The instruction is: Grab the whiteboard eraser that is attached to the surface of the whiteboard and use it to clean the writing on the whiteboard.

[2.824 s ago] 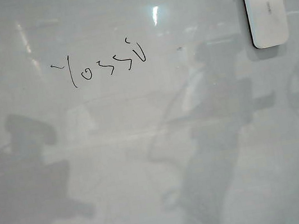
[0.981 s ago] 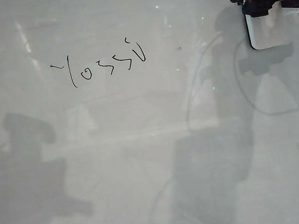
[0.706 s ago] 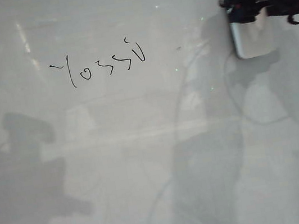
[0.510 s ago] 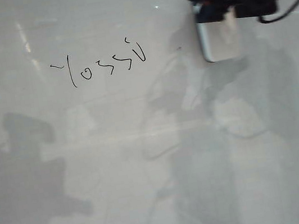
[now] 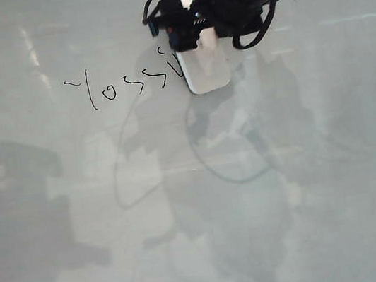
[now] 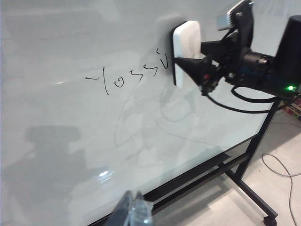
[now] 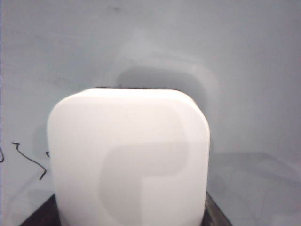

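White whiteboard eraser (image 5: 204,70) clamped in right claw (image 5: 194,34), pressed on whiteboard (image 5: 310,186), touching writing's (image 5: 125,83) end. Left claw (image 6: 133,213) looks closed, empty, low near the board.

The whiteboard (image 5: 334,161) is glossy and smooth, mirroring shadows and light streaks. The whiteboard eraser (image 7: 129,160) looks like smooth white plastic with a satin sheen and a thin black edge. The board's stand (image 6: 251,155) looks like matt black metal.
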Available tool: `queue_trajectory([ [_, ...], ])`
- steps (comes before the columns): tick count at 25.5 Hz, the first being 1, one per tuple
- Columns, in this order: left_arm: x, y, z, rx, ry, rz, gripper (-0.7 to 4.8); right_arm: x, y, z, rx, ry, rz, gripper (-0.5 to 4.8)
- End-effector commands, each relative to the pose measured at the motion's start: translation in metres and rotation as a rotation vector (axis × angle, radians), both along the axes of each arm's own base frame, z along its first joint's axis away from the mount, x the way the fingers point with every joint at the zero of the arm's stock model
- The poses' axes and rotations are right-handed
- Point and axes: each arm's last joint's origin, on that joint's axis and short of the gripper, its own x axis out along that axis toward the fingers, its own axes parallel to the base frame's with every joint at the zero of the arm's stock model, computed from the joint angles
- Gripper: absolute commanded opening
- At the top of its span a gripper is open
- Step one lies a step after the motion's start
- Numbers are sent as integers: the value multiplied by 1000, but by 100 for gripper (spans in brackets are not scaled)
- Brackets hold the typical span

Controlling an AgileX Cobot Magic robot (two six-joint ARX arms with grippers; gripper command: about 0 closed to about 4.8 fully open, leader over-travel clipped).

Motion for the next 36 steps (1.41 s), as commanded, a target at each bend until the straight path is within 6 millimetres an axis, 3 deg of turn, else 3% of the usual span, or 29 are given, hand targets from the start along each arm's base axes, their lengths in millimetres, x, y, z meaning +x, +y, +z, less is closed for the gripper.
queue_trajectory([
  [1, -1, 0, 2, 1, -17, -1, -4, 8, 8, 3, -10, -35, 8, 139],
  [8, 0, 0, 2, 1, -20, -1, -5, 26, 29, -8, -30, -21, 59, 150],
  [12, 0, 0, 4, 1, -39, 0, -4, 29, 58, -15, -52, -42, 121, 150],
  [25, 0, 0, 5, 2, -44, 19, -4, 50, 113, -24, -46, -79, 226, 150],
  [31, 0, 0, 5, 2, -47, 19, -5, 53, 139, -31, -42, -84, 267, 149],
  [36, 0, 0, 5, 2, -50, 19, -4, 53, 149, -40, -52, -72, 282, 149],
])
